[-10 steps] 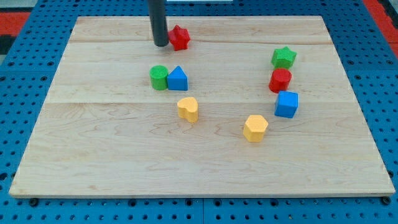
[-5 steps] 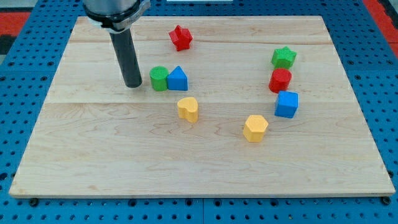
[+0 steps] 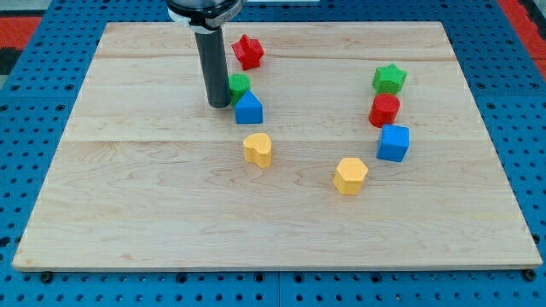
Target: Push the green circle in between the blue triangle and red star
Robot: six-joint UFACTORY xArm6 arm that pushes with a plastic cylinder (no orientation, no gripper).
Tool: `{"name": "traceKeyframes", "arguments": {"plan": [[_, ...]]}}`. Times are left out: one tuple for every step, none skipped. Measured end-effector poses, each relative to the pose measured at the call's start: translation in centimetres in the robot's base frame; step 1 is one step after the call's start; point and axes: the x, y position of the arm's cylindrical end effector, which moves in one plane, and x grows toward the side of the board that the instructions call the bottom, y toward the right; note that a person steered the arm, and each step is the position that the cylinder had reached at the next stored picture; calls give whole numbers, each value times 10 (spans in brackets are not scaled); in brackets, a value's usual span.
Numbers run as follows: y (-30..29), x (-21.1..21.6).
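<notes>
The green circle (image 3: 240, 84) sits on the wooden board (image 3: 128, 188), just above the blue triangle (image 3: 248, 108) and touching it. The red star (image 3: 247, 51) lies above the green circle, with a small gap between them. My tip (image 3: 219, 103) rests on the board right against the green circle's left side, and the rod hides part of that block. The tip is to the left of the blue triangle.
A yellow heart-like block (image 3: 258, 148) lies below the blue triangle. At the view's right are a green star (image 3: 389, 78), a red block (image 3: 384, 110), a blue cube (image 3: 393, 142) and a yellow hexagon (image 3: 350, 176).
My tip swung from beside the red star down to the green circle's left, then pushed it up and right. The green circle now sits above the blue triangle, which shifted slightly.
</notes>
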Motion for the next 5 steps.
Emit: {"name": "traceKeyframes", "arguments": {"plan": [[11,-12],[22,-25],[20,-19],[12,4],[-7,34]]}}
